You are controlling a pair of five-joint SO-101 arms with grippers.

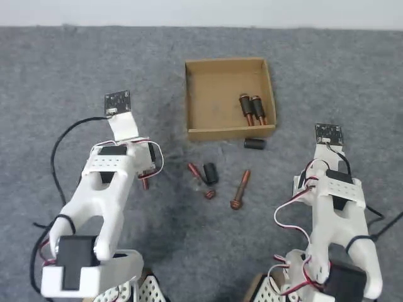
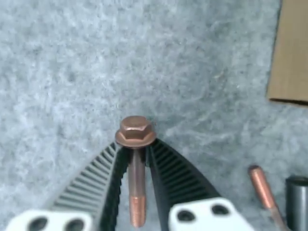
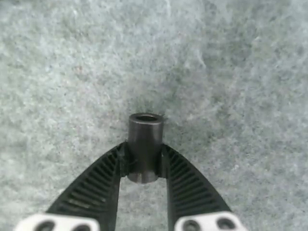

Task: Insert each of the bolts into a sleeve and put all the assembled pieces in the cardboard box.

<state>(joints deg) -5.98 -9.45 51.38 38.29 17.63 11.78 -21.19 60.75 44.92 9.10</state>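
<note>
Left pincer (image 2: 136, 148) clamping copper bolt (image 2: 136, 132), hexagonal flanged head

The grey felt tabletop (image 1: 69, 63) carries the cardboard box (image 1: 230, 133). A black sleeve (image 1: 255, 144) lies just beside the box's near wall, toward its right end. Farther from that wall, toward the arms, a bolt (image 1: 200, 180) lies just beside a second sleeve (image 1: 210, 173), with another bolt (image 1: 240, 189) near them.

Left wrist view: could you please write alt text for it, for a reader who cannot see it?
The left gripper holds a copper-coloured bolt between its ribbed black jaws, head outward, over grey felt. A second bolt and a black sleeve lie nearby, with an edge of the cardboard box beyond.
</note>
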